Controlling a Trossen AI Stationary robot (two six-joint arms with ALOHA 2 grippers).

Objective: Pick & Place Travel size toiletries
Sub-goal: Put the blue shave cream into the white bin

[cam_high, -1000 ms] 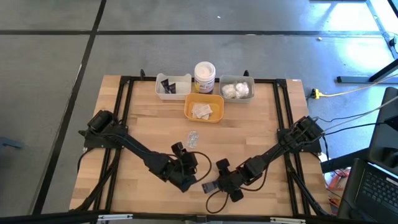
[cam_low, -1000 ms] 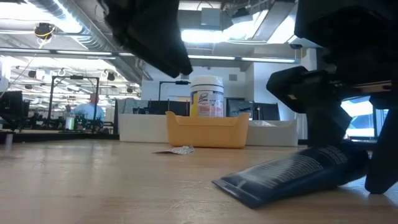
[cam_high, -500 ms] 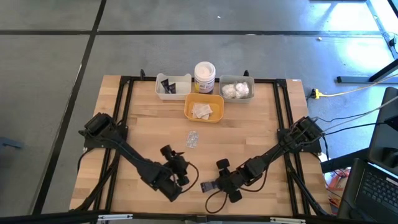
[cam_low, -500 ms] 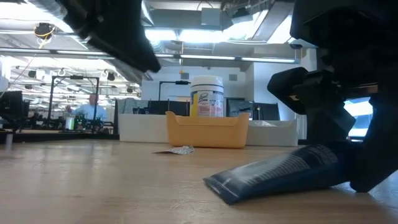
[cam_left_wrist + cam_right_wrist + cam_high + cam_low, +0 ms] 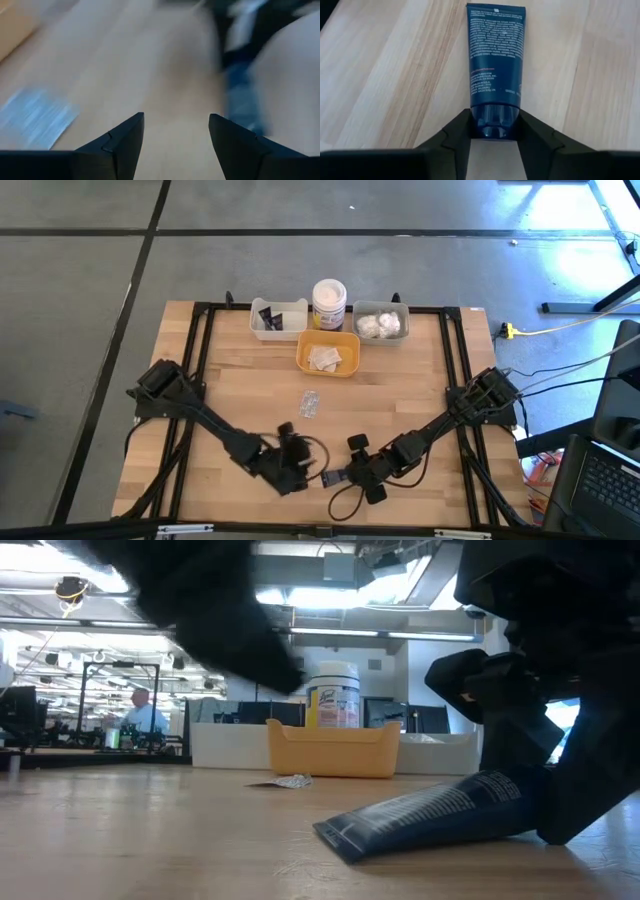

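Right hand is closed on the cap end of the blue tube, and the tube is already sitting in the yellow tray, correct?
Not quite. The right hand is closed on the cap end of the blue tube, but the tube lies on the bare wooden table near its front edge, far from the yellow tray. The high view shows it.

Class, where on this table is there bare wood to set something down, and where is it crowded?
Bare wood lies between the yellow tray and the two arms, apart from a small packet. The far edge is crowded with trays and a jar; the near middle holds both tools and the tube.
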